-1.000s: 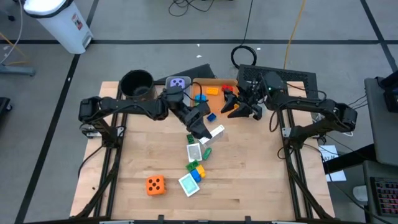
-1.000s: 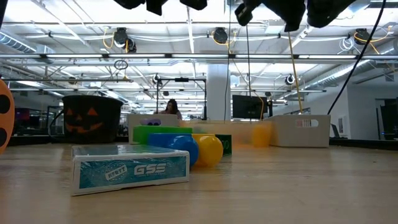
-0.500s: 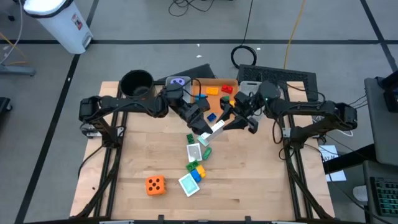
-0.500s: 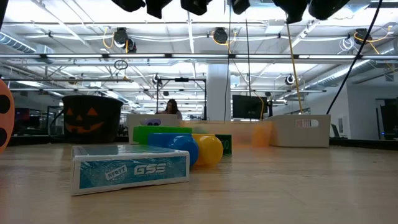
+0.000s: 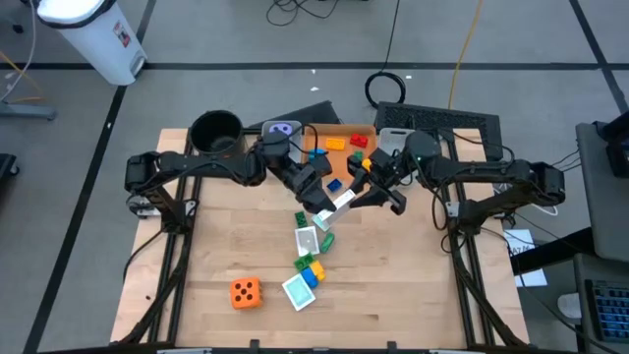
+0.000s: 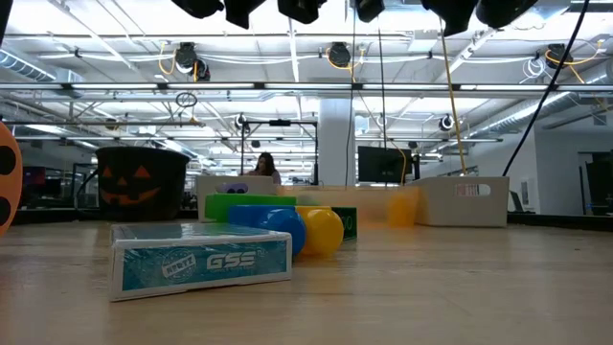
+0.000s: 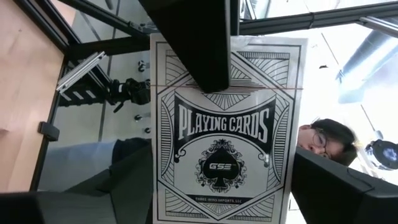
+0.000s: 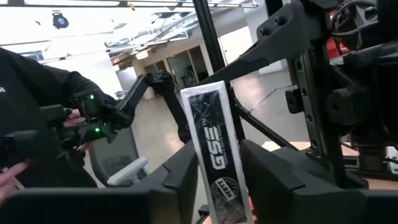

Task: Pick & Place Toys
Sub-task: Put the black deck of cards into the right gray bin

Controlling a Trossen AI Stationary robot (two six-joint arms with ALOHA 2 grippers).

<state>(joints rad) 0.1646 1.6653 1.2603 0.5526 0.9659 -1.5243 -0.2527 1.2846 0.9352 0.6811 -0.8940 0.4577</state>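
A white playing-card pack (image 5: 341,205) hangs above the table's middle between both grippers. My left gripper (image 5: 324,201) reaches in from the left and is shut on it. My right gripper (image 5: 360,195) comes from the right, its fingers closed on the pack, whose narrow side (image 8: 217,155) shows between them. On the table lie two more card packs (image 5: 308,241) (image 5: 297,291), green and blue bricks (image 5: 313,267), a blue brick (image 5: 334,184) and an orange die (image 5: 246,292). A purple die (image 5: 283,129) sits at the far edge. My left gripper holds the pack by its two long edges (image 7: 157,186), one finger (image 7: 124,186) on each side, near one end. It comes level from the table's left. The pack is lifted clear of the table. My right gripper pinches the pack's two broad faces between its fingers; one finger (image 7: 193,43) lies on the printed face (image 7: 224,124) at the pack's other end. It comes about level from the table's right. The pack's narrow side (image 8: 219,180) stands between the fingers.
A black pot (image 5: 216,131) stands at the far left. An orange bin (image 5: 339,131) with bricks sits at the far edge beside a grey bin (image 5: 393,138). In the low view a teal pack (image 6: 201,261) lies close. A person sits beyond the table.
My right gripper has swung from over the orange bin toward the table's left and near side, to the pack that my left gripper holds up, and its fingers now stand on either side of the pack. The pack has stayed in place.
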